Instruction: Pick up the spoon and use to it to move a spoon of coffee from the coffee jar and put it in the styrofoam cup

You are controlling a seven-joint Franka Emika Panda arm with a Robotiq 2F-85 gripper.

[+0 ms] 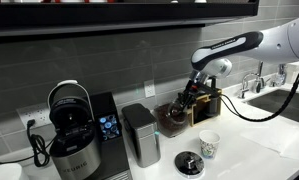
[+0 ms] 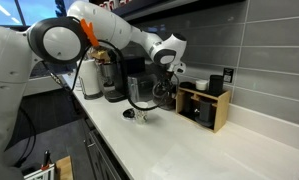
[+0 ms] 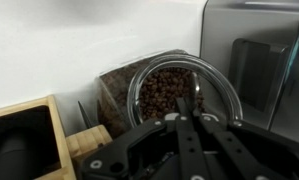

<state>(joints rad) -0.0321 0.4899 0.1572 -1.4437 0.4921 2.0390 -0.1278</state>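
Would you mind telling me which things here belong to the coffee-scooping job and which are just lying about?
Job: coffee jar, styrofoam cup, gripper over the jar; spoon not clearly visible.
Lying about: coffee machine, grey canister, wooden box, black-and-white disc.

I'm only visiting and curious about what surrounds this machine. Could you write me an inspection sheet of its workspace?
Surface: white countertop against a grey tiled wall.
Job's things: coffee jar with an open mouth and brown beans inside; styrofoam cup upright, apart from the jar; spoon not clearly seen.
Clutter: grey metal canister beside the jar; black-and-white disc; wooden box; coffee maker.
Grippers: gripper shut, over the jar's mouth; whether it holds anything cannot be told.
Cables: black cable sagging below the arm.
Surroundings: faucet at the counter's far end.
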